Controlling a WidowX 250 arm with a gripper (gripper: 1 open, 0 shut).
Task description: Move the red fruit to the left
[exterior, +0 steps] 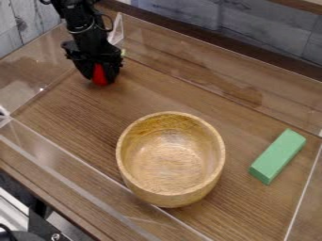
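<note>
Camera: red fruit (101, 76) between end effector (97, 72) jaws.

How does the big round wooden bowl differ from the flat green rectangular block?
The round wooden bowl is tan, hollow and wide; the green rectangular block is solid, slim and much smaller. The bowl sits mid-table, the block near the right edge. Both rest untouched on the wooden table.

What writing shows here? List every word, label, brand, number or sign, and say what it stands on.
No readable text: none shows on the wooden bowl, the green block, the red fruit, the gripper or the table.
</note>
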